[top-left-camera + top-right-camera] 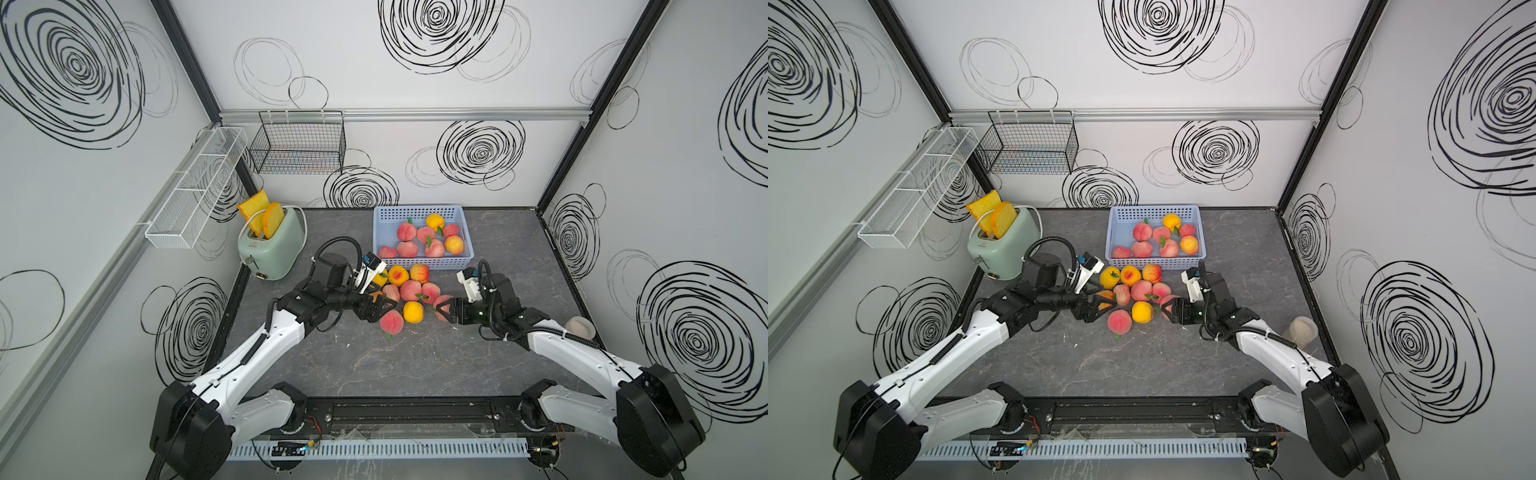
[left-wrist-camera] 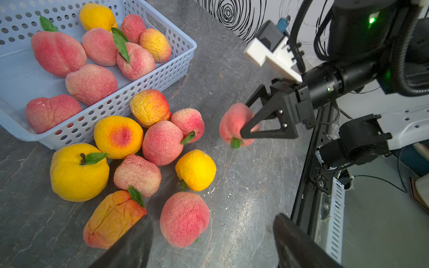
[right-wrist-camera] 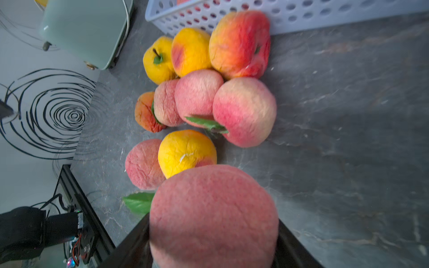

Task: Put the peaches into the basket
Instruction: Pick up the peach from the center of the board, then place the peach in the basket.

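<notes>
In both top views the blue basket point(image 1: 424, 263) point(image 1: 1156, 262) stands at the far edge of the tabletop point(image 1: 374, 365), a little right of its middle, with eight peaches point(image 1: 406, 231) inside. Just in front of its near wall a loose heap of peaches point(image 1: 410, 289) lies on the middle of the tabletop. The left jaws are at the heap's left side and the right jaws at its right side, where they grasp a pink peach point(image 1: 442, 300). A green toaster point(image 1: 272, 245) sits in the far left corner.

In the left wrist view the left jaws are spread wide and grip nothing. One overlaps an orange peach point(image 2: 111, 218), and a rosy peach point(image 2: 184, 219) lies on the tabletop just beside it. Across the heap, the right jaws are clamped on the pink peach point(image 2: 232, 120). I cannot tell whether it is clear of the tabletop.

In the right wrist view the pink peach point(image 3: 213, 218) fills the gap between the right jaws, with a green leaf at its side. The heap point(image 3: 243, 111) lies beyond it, and the basket wall point(image 3: 301, 14) behind that.
</notes>
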Robot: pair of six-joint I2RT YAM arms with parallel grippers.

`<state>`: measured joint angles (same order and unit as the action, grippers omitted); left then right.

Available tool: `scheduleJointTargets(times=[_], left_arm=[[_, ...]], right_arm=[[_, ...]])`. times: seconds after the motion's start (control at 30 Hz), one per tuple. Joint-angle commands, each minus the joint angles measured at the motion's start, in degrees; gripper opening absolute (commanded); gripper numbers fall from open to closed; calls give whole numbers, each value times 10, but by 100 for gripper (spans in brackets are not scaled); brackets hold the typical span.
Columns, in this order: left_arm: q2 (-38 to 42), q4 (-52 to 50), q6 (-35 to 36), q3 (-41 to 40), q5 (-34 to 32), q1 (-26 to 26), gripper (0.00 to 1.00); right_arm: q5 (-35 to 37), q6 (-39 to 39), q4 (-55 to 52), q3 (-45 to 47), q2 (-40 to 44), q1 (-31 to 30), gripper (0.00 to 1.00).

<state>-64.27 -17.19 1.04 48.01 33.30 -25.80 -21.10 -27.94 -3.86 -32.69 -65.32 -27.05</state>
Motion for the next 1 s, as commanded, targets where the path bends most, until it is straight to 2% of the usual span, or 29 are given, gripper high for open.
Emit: scheduleJointTargets(times=[0.0, 0.2, 0.43, 0.77, 0.97], left_arm=[[1, -3, 2, 12, 3, 5, 85], [12, 2, -4, 11, 5, 5, 85], [16, 4, -12, 11, 2, 8, 85], [21, 4, -15, 9, -10, 12, 85], [20, 5, -17, 9, -11, 14, 85]], right_arm=[[12, 38, -27, -57, -13, 32, 63], [12, 57, -5, -136, -74, 83, 60], [58, 85, 28, -233, -175, 113, 60], [152, 137, 45, -374, -349, 118, 60], [163, 157, 38, -448, -434, 117, 60]])
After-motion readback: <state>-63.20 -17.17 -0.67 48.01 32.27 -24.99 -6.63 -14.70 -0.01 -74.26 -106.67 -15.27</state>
